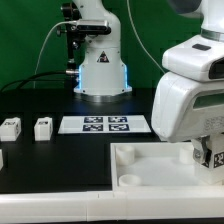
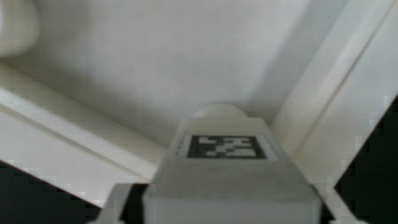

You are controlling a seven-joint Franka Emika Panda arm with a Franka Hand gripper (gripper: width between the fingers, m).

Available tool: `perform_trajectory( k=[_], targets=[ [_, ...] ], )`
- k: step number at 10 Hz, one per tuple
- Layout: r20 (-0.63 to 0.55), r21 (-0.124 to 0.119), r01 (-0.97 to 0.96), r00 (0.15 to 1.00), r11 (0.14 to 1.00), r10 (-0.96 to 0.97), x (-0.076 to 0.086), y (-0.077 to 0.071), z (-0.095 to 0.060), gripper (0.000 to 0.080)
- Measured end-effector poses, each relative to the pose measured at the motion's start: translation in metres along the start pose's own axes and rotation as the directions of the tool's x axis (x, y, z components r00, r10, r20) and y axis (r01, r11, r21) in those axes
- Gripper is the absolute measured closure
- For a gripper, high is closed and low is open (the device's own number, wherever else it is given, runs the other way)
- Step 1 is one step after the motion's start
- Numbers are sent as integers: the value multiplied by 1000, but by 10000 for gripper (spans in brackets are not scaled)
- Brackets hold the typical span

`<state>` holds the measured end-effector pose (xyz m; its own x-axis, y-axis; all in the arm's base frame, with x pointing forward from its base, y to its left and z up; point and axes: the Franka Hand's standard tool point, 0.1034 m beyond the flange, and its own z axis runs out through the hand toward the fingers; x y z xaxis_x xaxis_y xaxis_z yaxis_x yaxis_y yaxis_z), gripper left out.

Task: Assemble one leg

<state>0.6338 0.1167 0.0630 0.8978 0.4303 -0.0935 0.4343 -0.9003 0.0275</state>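
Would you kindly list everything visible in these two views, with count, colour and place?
Loose legs: three, white with tags, at the exterior view's left.
Held leg: one, white, tagged, in the gripper over the tray.
Tray-like piece: one, white, front of the table, corner sockets.
Marker board: one, white, four tags, table centre.
Table: one, black.
Gripper: one, white, at the exterior view's right, shut on the held leg.

A robotics lab, by every sign: a white robot arm base (image 1: 101, 60) bolted onto a black tabletop (image 1: 60, 155) before a green backdrop (image 1: 30, 40), cables (image 1: 45, 60) trailing behind it, and the marker board (image 1: 105, 124) with its black-and-white tags lying flat for camera tracking.
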Motion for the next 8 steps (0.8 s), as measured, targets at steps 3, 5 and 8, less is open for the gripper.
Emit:
perform_trajectory(
  k=[3, 5, 8],
  targets=[
    [0, 3, -143, 990, 990, 143, 0, -1, 0, 509],
    [1, 6, -380, 925, 925, 380, 0, -2, 0, 508],
    [2, 6, -729, 684, 684, 729, 0, -5, 0, 508]
  ],
)
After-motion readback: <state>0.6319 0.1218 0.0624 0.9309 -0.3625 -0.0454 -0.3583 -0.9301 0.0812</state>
